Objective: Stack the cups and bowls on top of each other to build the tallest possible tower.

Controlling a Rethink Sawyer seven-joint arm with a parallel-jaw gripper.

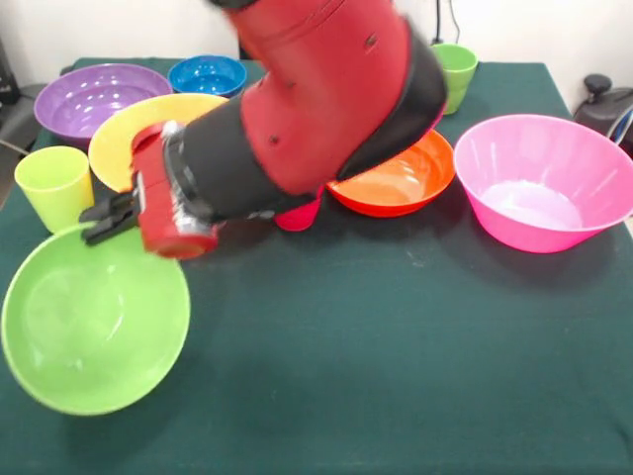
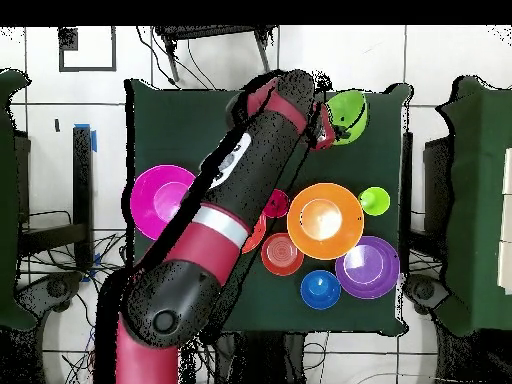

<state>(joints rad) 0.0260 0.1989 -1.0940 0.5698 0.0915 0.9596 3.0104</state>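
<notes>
My gripper point(image 1: 103, 217) is shut on the far rim of the lime green bowl point(image 1: 94, 322), which tilts toward the camera at the table's front left. From above, the gripper point(image 2: 333, 125) meets that bowl point(image 2: 350, 113) near the top edge of the table. A light green cup point(image 1: 51, 184) stands just beside the gripper. The red-pink cup point(image 1: 298, 214) peeks out under the arm. The pink bowl point(image 1: 542, 183), orange bowl point(image 1: 396, 179), yellow-orange bowl point(image 1: 138, 124), purple bowl point(image 1: 94, 96) and blue bowl point(image 1: 208, 74) sit apart, rims up. No tower is in view.
A second light green cup point(image 1: 456, 70) stands at the back right of the dark green table point(image 1: 396, 346). The overhead view shows a small dark orange bowl point(image 2: 282, 253) beside the arm. The arm covers the table's middle.
</notes>
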